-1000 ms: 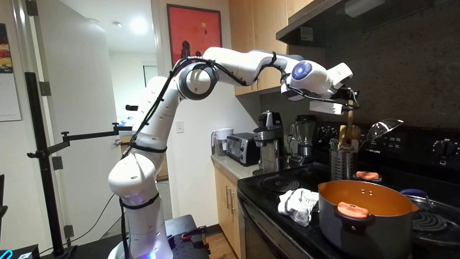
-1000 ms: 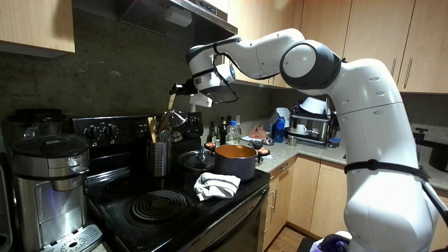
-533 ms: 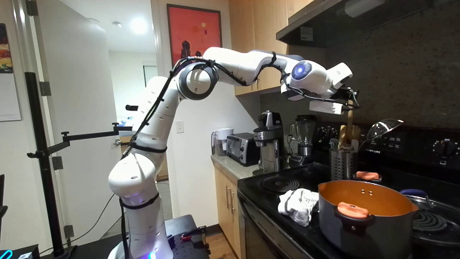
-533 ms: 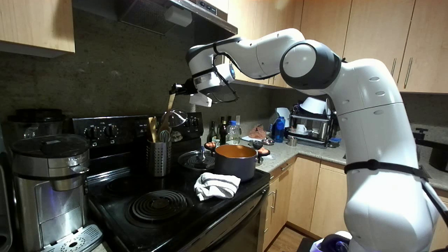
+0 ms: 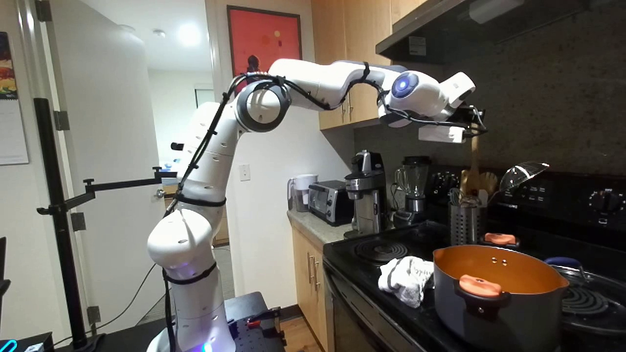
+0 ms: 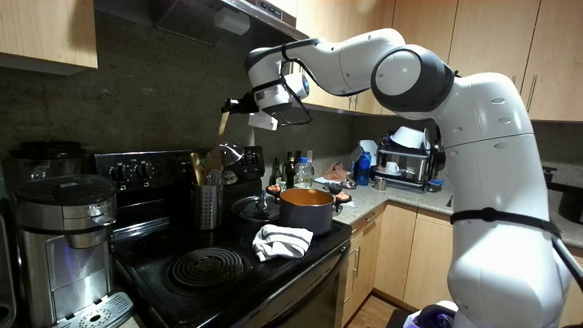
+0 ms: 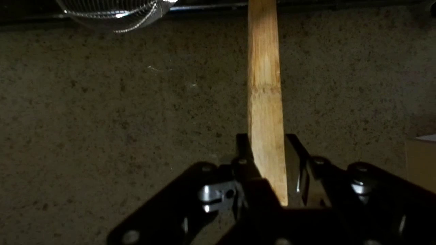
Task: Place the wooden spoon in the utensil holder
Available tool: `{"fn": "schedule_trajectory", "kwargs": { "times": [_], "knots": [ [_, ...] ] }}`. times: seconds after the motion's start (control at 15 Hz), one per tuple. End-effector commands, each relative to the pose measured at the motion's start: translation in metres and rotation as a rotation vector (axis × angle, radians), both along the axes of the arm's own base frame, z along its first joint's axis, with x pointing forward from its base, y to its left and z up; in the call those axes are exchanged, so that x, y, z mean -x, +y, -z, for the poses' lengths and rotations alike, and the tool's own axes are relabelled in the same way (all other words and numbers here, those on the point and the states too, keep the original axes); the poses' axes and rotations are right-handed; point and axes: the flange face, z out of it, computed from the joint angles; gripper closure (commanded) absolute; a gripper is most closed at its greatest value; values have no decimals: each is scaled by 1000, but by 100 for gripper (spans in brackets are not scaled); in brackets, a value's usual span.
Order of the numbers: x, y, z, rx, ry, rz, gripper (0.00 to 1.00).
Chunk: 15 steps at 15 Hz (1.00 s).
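The wooden spoon [image 6: 223, 122] is a long tan wooden utensil standing nearly upright, its handle end up in my gripper [image 6: 226, 109]. Its lower, wider part is among the other utensils at the mouth of the utensil holder [image 6: 207, 207]; whether its lowest end is inside the holder is hidden. The holder is a grey perforated metal canister at the back of the stove, also in an exterior view [image 5: 465, 226]. In the wrist view the handle [image 7: 265, 112] runs between the two fingers [image 7: 266, 137], which are closed on it.
A wide orange-lined pot [image 5: 499, 313] stands near the holder, with a white towel [image 6: 283, 242] beside it. A glass lid [image 6: 255, 208] lies behind. A silver metal ladle-like mesh strainer [image 5: 523, 173] sticks out of the holder. The range hood [image 6: 273, 27] hangs above.
My gripper has risen slightly, and the wooden spoon has moved up with it, so more of its wide lower part shows above the holder. The holder has not moved.
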Motion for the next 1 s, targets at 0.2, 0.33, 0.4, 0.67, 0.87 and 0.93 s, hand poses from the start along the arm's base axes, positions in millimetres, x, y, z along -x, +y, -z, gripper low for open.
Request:
{"fn": "schedule_trajectory", "kwargs": {
  "times": [0.2,0.33,0.4,0.67,0.87,0.93],
  "knots": [
    [34,10,-52,35,-55,-23,93],
    [37,15,-54,34,-56,-30,93],
    [37,19,-53,32,-55,-39,93],
    [30,33,-36,16,-28,-80,93],
    [25,41,-14,26,2,-106,93],
    [24,41,-5,33,15,-114,93]
  ]
}}
